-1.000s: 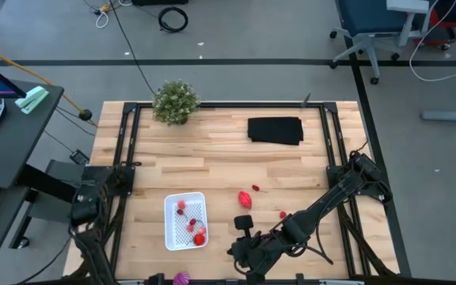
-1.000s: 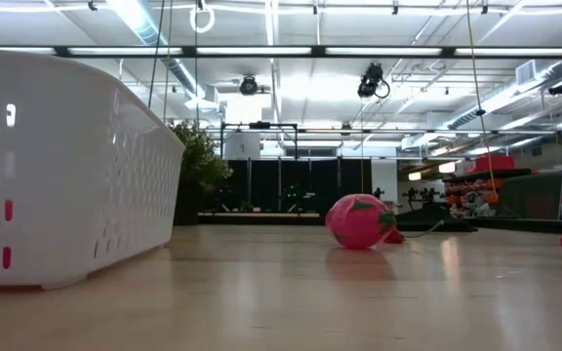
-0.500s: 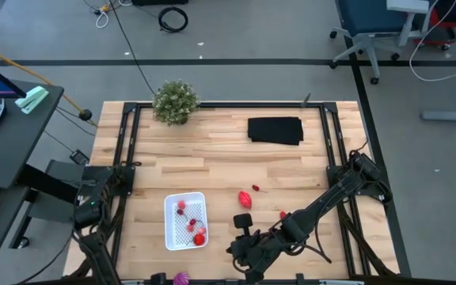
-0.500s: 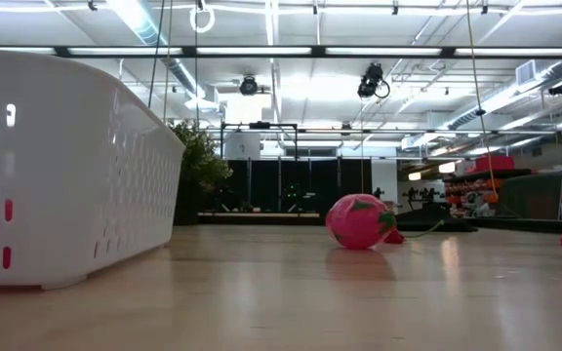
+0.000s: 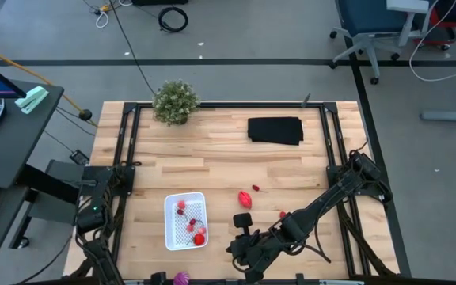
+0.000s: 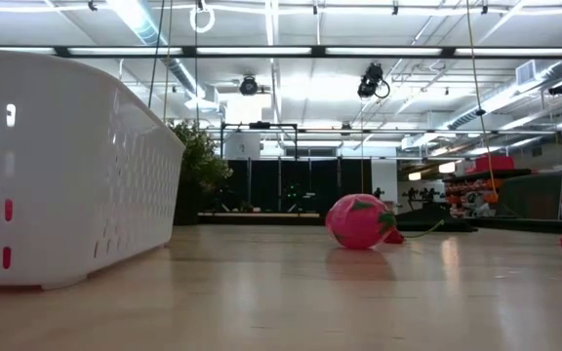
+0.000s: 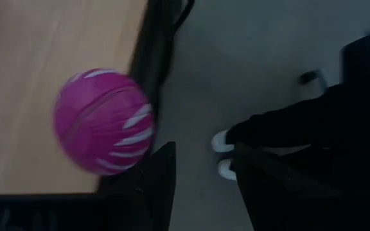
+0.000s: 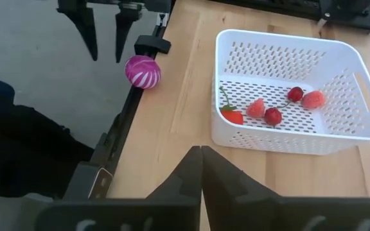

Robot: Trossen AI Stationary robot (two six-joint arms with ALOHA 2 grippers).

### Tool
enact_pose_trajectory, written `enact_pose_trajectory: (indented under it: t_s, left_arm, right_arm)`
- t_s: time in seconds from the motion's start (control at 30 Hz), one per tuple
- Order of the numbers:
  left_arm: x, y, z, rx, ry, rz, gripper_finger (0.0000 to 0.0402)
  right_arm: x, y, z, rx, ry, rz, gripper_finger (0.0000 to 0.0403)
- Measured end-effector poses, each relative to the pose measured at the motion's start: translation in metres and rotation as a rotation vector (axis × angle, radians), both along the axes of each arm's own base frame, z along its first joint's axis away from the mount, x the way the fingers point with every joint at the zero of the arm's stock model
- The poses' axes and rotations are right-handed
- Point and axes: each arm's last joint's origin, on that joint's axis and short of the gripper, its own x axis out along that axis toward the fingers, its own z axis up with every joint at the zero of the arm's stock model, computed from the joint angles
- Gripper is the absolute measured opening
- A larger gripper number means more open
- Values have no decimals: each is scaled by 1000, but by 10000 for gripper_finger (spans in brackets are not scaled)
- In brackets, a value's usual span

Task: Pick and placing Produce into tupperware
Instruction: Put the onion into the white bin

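The left gripper (image 8: 105,29) hangs off the table's near edge with its two dark fingers spread a bit and nothing between them. The magenta ball with white stripes (image 8: 142,70) sits just beside it, right on the edge of the light wooden table (image 8: 172,115), apart from the fingers.

The right gripper (image 8: 201,168) is raised well over the wood with its fingers pressed together, empty. Ahead of it is the white perforated plastic container (image 8: 281,138) holding several small red fruit pieces (image 8: 273,116). Behind the right gripper, the pinkish-red oblong dragon fruit toy (image 5: 245,198) and a tiny red piece (image 5: 283,214) lie loose on the table. A person's dark trouser legs, I think, show beside the table.
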Motion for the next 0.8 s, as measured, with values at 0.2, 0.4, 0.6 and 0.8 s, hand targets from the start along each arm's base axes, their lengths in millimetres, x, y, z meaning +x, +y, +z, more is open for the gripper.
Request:
enact_pose_trajectory:
  t_s: [0.2,0.4,0.6,0.8]
  left_arm:
    - [-2,10,-3,79,41,43,162]
    - [6,14,-3,83,42,59,162]
    - [25,25,-3,86,42,110,162]
    - [48,42,-3,115,52,170,162]
  right_arm:
    - [0,0,0,-1,0,0,11]
    - [0,0,0,-1,0,1,14]
    - [0,0,0,-1,0,1,12]
    - [0,0,0,-1,0,1,14]
